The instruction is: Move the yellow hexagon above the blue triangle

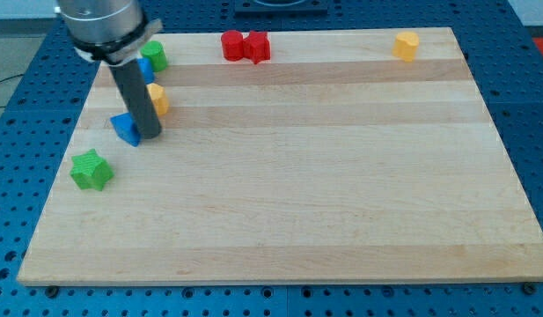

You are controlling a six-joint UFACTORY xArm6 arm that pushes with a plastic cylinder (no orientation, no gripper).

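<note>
A yellow heart-shaped block sits near the board's top right corner, far from my rod. A blue triangle lies at the view's left. My tip rests on the board just right of the blue triangle, touching or almost touching it. A second yellow block sits just right of the rod, above the tip, partly hidden by the rod; its shape is unclear.
A blue block peeks out behind the rod. A green block sits at the top left. A green star lies below the blue triangle. Two red blocks touch at the top edge. The wooden board lies on a blue surface.
</note>
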